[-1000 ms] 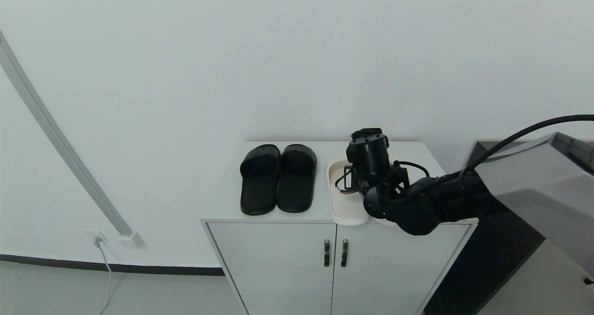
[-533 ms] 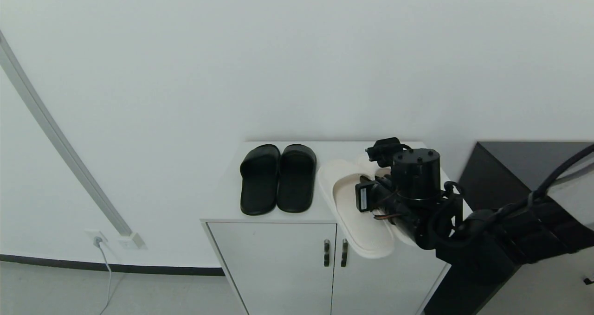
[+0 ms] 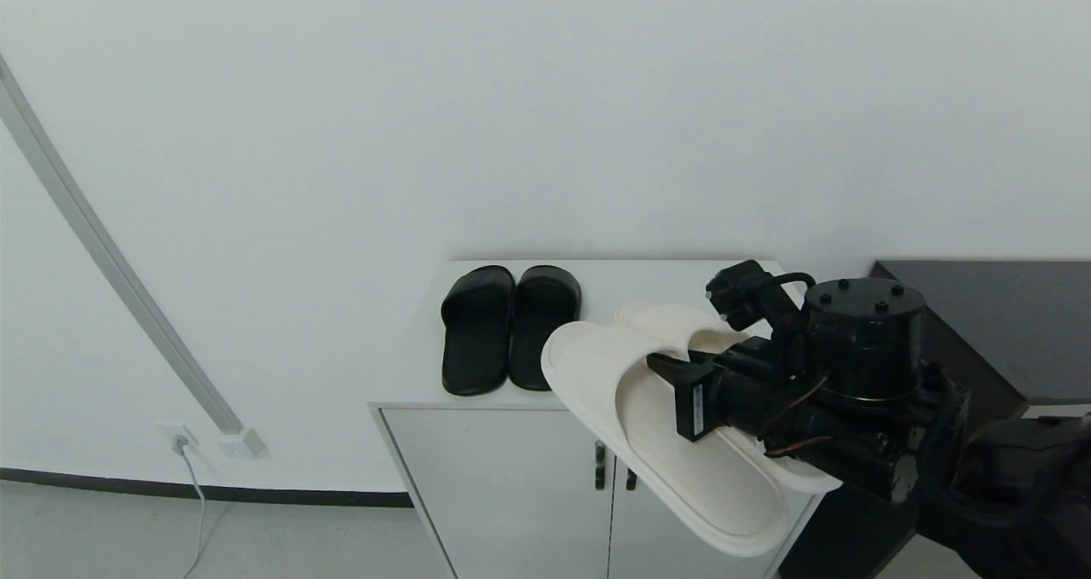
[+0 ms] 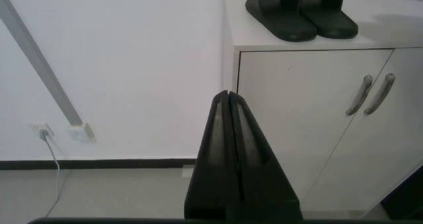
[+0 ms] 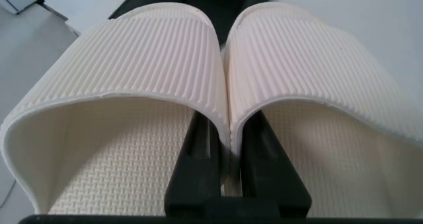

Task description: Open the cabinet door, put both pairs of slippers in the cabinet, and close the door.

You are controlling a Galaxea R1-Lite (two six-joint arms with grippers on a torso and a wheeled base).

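The pair of cream, ribbed foam slippers hangs in the air off the front right corner of the white 2-door cabinet, heels toward the floor and toes tipped up toward the cabinet top. The right gripper is clamped on them. Its 2 fingers reach in under the straps and pinch the 2 adjoining inner strap walls together, so 1 squeeze carries both slippers side by side.

Judging by the thick, moulded look, these are light and springy rather than stiff. The ribbing should give the fingers some bite, but a soft strap can flex and creep out of a pinch. The long soles hang well past the hold and would likely swing if moved fast. The meeting of the 2 straps looks like the right place to grip, deep rather than at the edge.

The pair of black moulded slide slippers sits flat near the front left of the cabinet top, toes toward the wall. They probably handle the same way.

Both doors are closed, their 2 dark bar handles side by side at the middle seam. The left gripper is low in front of the cabinet, fingers pressed together on nothing.
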